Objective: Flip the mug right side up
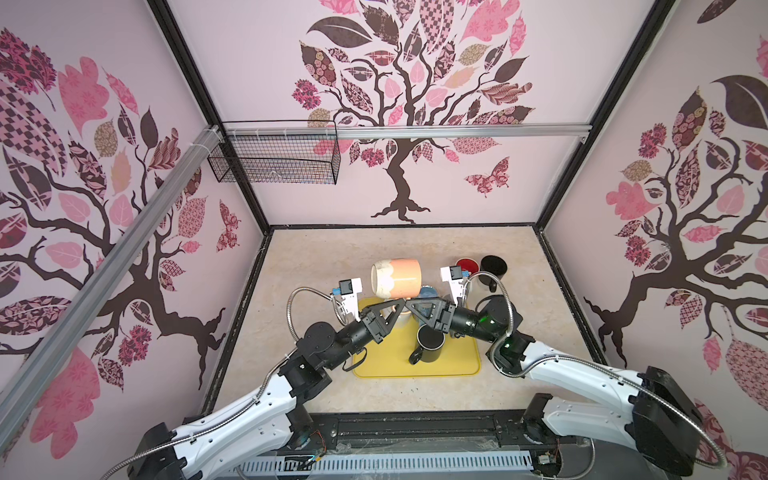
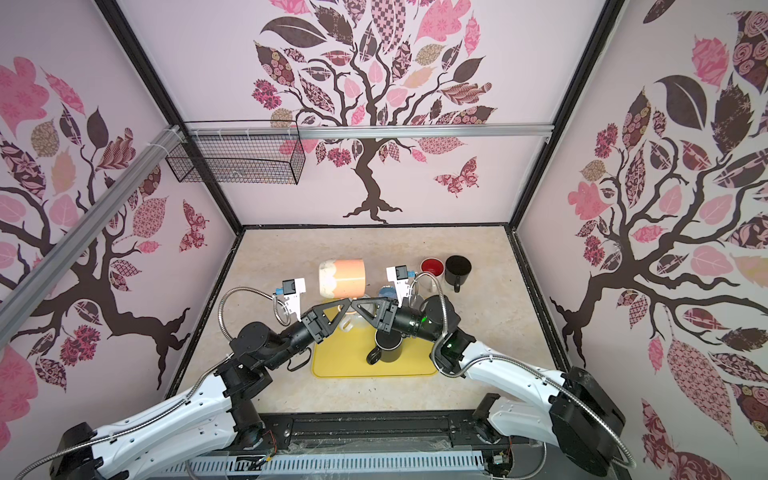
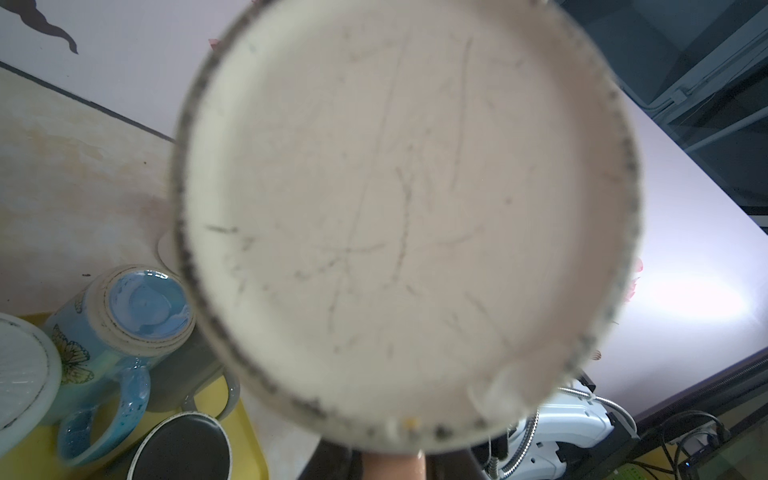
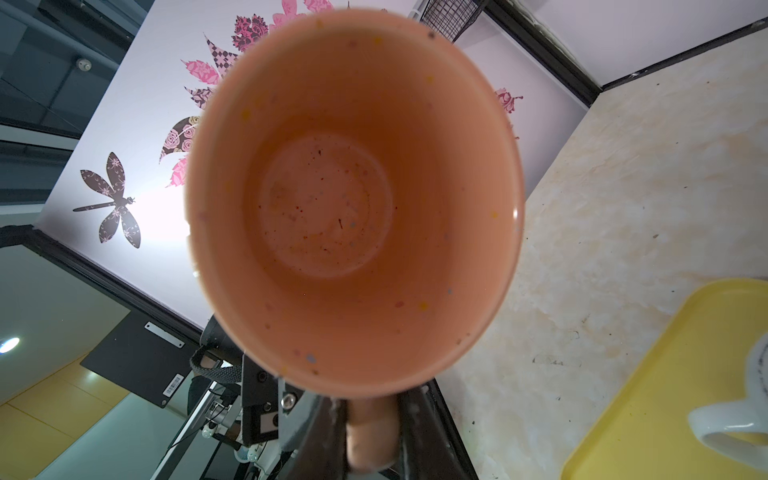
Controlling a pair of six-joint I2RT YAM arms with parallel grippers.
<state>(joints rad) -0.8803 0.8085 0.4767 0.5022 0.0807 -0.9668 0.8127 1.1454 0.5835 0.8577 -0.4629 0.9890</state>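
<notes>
Sideways, the peach mug [image 1: 397,276] hangs above the tabletop [image 1: 311,257] at 12 o'clock of the yellow tray [image 1: 457,361], mouth toward 3 o'clock. The right tool [image 1: 411,306] is clenched on its handle [image 4: 370,436]. The left tool [image 1: 397,306] meets the same handle, but I cannot tell whether it grips. Glazed ceramic is stiff, heavyish, slick and breakable, so the handle is probably the surest hold.

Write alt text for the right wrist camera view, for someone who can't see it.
Looking straight into the empty peach mug, held by its handle in the right gripper. Behind it are the beige table and a yellow tray corner carrying a white mug.
</notes>
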